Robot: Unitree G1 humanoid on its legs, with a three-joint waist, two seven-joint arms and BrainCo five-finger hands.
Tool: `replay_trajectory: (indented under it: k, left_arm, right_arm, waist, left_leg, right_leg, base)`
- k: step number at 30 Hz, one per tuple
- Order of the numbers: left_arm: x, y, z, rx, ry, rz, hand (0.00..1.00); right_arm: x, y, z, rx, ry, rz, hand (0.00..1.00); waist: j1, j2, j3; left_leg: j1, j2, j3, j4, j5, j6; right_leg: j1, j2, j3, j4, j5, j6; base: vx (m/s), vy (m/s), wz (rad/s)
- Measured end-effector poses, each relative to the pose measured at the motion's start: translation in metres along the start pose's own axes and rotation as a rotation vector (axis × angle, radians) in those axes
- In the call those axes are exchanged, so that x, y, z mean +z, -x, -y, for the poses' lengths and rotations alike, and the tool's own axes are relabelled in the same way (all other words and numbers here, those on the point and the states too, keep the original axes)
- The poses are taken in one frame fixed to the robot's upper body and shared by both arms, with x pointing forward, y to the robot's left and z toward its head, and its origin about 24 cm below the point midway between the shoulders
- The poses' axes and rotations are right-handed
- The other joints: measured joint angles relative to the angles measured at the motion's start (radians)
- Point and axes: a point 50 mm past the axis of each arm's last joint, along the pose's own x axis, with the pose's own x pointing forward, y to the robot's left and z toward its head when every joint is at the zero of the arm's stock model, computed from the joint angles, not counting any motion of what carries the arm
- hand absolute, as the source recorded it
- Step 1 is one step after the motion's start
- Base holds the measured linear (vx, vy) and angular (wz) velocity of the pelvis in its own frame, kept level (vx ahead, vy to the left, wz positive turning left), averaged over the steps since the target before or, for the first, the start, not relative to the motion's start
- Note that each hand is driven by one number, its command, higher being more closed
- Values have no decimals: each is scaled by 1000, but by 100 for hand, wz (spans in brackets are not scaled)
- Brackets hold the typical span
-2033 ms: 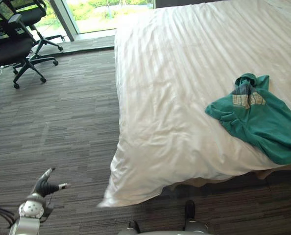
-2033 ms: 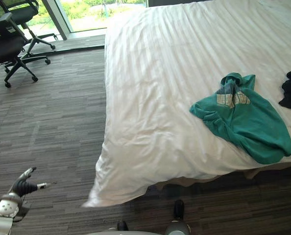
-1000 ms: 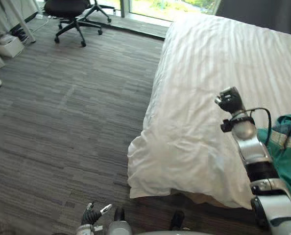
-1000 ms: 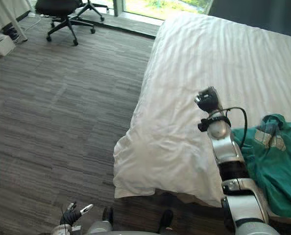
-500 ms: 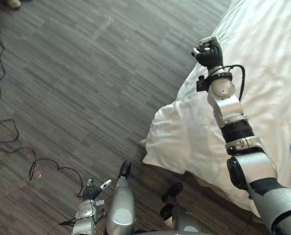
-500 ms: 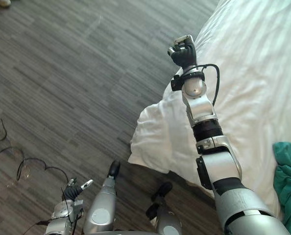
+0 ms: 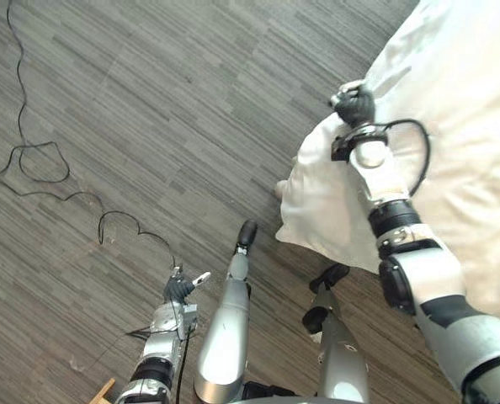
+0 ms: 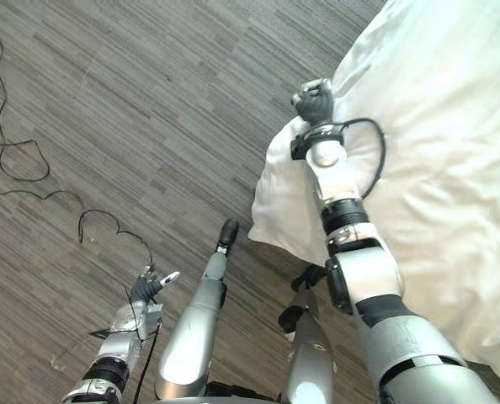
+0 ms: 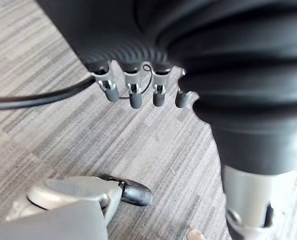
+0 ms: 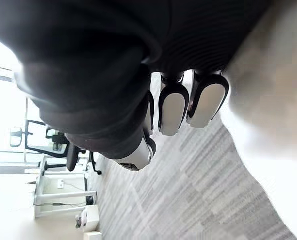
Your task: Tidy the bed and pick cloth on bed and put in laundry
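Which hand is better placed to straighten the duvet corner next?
Probably right: the right hand sits at the corner of the white duvet; the left hand hangs low over the floor, apart from it.

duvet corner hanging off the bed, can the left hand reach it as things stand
Probably not: the left hand hangs low over the floor, well apart from the duvet corner beside the right hand.

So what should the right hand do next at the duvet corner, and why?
Probably open the right hand and close it on the duvet beside it. Its fingers are curled with no cloth in them, while the duvet's corner sags rumpled toward the floor. The left hand hangs open, low over the floor.
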Motion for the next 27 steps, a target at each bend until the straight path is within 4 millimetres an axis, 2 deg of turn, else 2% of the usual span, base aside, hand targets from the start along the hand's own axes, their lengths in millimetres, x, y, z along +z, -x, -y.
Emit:
replay_trajectory:
  k: [1, 3, 4, 6, 9, 11, 12, 14, 15, 16, 17, 19, 21, 24, 27]
  left_arm:
    - [0, 0, 0, 0, -1, 1, 0]
    - [-1, 0, -1, 2, -11, -8, 0]
    - [-1, 0, -1, 1, -18, -8, 0]
    - [-4, 1, 1, -8, -49, -18, 0]
    - [-14, 3, 4, -28, -88, -57, 0]
    - [-26, 7, 4, -31, -116, -105, 0]
    - [-38, 11, 1, -28, -131, -154, 0]
    - [-50, 15, 0, -25, -142, -199, 0]
    - [-57, 18, -2, -20, -149, -231, 0]
    - [-64, 21, -2, -25, -172, -258, 0]
    - [-66, 22, -4, -16, -179, -264, 0]
    - [-67, 22, -4, -9, -181, -266, 0]
    - [-66, 22, -5, -5, -183, -264, 0]
    - [-66, 22, -3, -10, -193, -264, 0]
    - [-66, 22, 0, -16, -189, -259, 0]
  right_arm:
    - [-19, 11, -10, 42, 11, -48, 100]
    - [-67, 56, -48, 228, 31, -160, 100]
    - [-77, 67, -54, 272, 25, -191, 100]
    - [-110, 109, -74, 428, 12, -299, 100]
    - [-125, 140, -93, 581, -18, -365, 100]
    - [-119, 150, -109, 679, -46, -342, 100]
    - [-101, 150, -120, 734, -97, -274, 100]
    - [-75, 143, -127, 748, -195, -189, 100]
    - [-51, 135, -130, 752, -291, -113, 100]
    - [-15, 124, -130, 760, -378, 10, 100]
    - [9, 117, -128, 750, -450, 97, 100]
    - [40, 106, -123, 717, -547, 207, 100]
    - [90, 86, -107, 625, -701, 379, 100]
    - [120, 65, -80, 495, -765, 483, 100]
    - [120, 45, -62, 371, -737, 469, 100]
  waist:
    - [-9, -3, -1]
    - [-35, -24, -8]
    - [-43, -31, -12]
    - [-70, -61, -30]
    - [-86, -83, -51]
    - [-86, -93, -88]
    - [-86, -100, -124]
    - [-88, -104, -153]
    - [-97, -104, -177]
    - [-110, -105, -205]
    - [-109, -106, -217]
    - [-111, -104, -226]
    - [-117, -98, -229]
    - [-120, -82, -225]
    - [-131, -38, -208]
  left_leg:
    - [8, -2, 10, 0, -1, 1]
    - [42, -2, 41, -1, -16, 19]
    - [48, 0, 50, -1, -21, 20]
    - [75, 8, 79, -8, -28, 20]
    - [115, 26, 101, -15, -33, 13]
    - [133, 43, 109, -31, -37, 6]
    - [145, 53, 120, -39, -38, 3]
    - [163, 57, 128, -42, -37, 2]
    - [173, 58, 134, -42, -37, 2]
    - [186, 57, 147, -43, -37, 2]
    - [196, 56, 160, -43, -38, 1]
    - [204, 55, 172, -43, -39, 0]
    - [211, 55, 184, -41, -39, 0]
    - [199, 53, 192, -39, -38, 0]
    - [177, 45, 207, -31, -38, 1]
  right_leg:
    - [5, -3, 5, 0, 0, 0]
    - [17, -6, 37, -1, 0, 1]
    - [17, -6, 46, -1, 0, 2]
    - [20, 2, 74, -4, -4, 8]
    - [50, 20, 90, -19, -4, 8]
    - [57, 36, 97, -25, -6, 3]
    - [63, 48, 105, -36, -3, -1]
    - [74, 54, 109, -42, -1, -4]
    - [81, 55, 116, -42, -1, -4]
    - [86, 54, 130, -42, -1, -4]
    - [86, 53, 141, -43, 3, -3]
    - [87, 53, 153, -43, 5, -2]
    - [86, 51, 162, -44, 13, -6]
    - [69, 51, 173, -44, 25, -7]
    - [41, 46, 195, -44, 40, -9]
  base:
    - [53, 43, -15]
    - [32, 35, -32]
    - [7, 10, -43]
    - [-8, -10, -42]
    - [-3, -33, -29]
    - [10, -59, -22]
    - [22, -49, -20]
    - [27, -38, -16]
    - [18, -12, -15]
    - [20, -5, -25]
    - [16, 0, -26]
    - [3, 2, -21]
    - [-19, 7, -16]
    - [-32, 12, -8]
    - [-35, 22, -15]
